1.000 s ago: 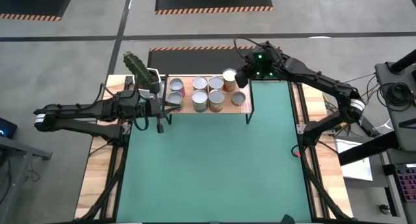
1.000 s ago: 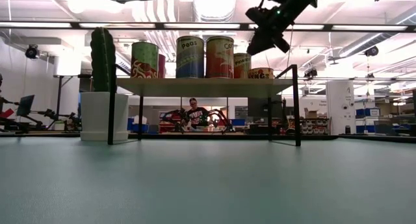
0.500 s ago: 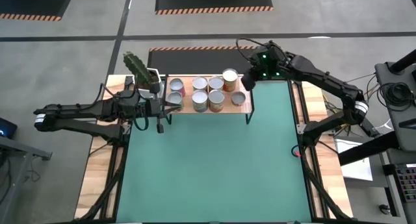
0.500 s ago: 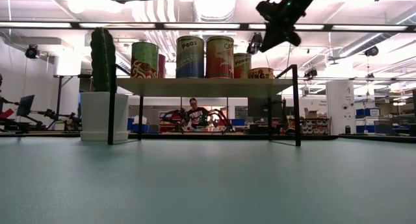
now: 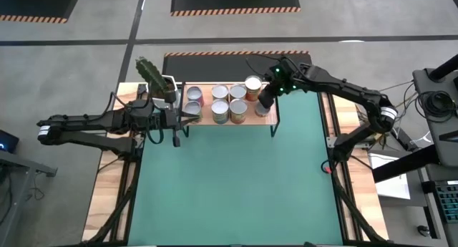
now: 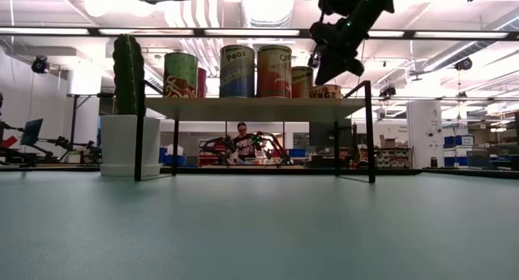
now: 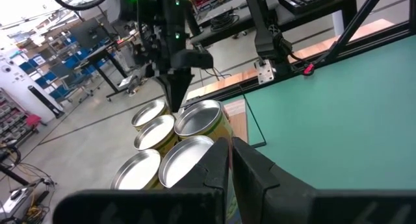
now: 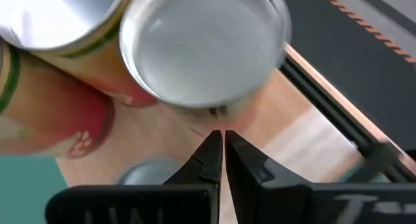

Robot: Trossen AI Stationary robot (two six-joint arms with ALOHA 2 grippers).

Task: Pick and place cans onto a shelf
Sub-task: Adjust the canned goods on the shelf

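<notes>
Several cans (image 5: 229, 102) with silver tops stand on the light-wood shelf (image 5: 206, 104) at the table's far edge; the low view shows them in a row (image 6: 255, 71) on the board (image 6: 251, 108). My right gripper (image 5: 263, 102) is shut and slants down over the shelf's right end. Its tips (image 8: 221, 141) are close beside a silver-topped can (image 8: 205, 49), above the board, and no touch shows. A short can (image 6: 324, 91) stands just below it. My left gripper (image 5: 180, 120) (image 7: 231, 152) waits at the shelf's left end, level, shut on nothing.
A cactus in a white pot (image 5: 154, 79) stands at the shelf's left end, close behind my left arm. Thin black legs (image 6: 370, 130) carry the shelf. The green mat (image 5: 236, 182) stretches from the shelf to the near edge. A person (image 6: 241, 142) sits far behind the table.
My right gripper drew a little toward the table's right edge, then came down toward the near edge over the shelf's right end. It has tipped more steeply downward and has stayed shut. The cans have not moved.
</notes>
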